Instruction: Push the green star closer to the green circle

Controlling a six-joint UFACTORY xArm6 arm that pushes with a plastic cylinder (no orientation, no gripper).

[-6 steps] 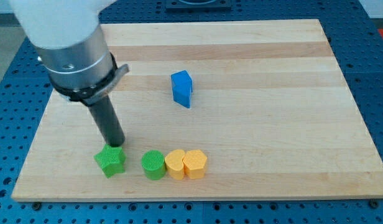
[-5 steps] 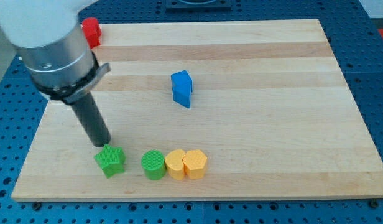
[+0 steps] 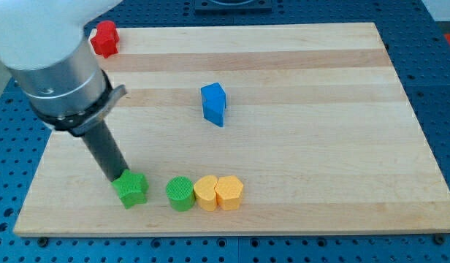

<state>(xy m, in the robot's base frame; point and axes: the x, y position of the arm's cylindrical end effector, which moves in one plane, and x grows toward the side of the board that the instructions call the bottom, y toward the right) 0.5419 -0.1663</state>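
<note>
The green star [image 3: 131,189] lies near the board's bottom left. The green circle [image 3: 180,193] stands a short gap to its right, touching a row of two yellow blocks. My tip [image 3: 116,179] is at the star's upper left corner, touching or almost touching it. The dark rod slants up to the view's left into the grey arm body.
A yellow heart-like block [image 3: 205,193] and a yellow hexagon-like block [image 3: 229,192] sit right of the green circle. A blue block [image 3: 214,104] stands mid-board. A red block [image 3: 104,38] lies at the top left corner. The wooden board's bottom edge [image 3: 232,232] runs just below the row.
My tip and arm have shifted to the view's left, from above the star to its upper left corner. The red block has come into sight. The blocks have not moved.
</note>
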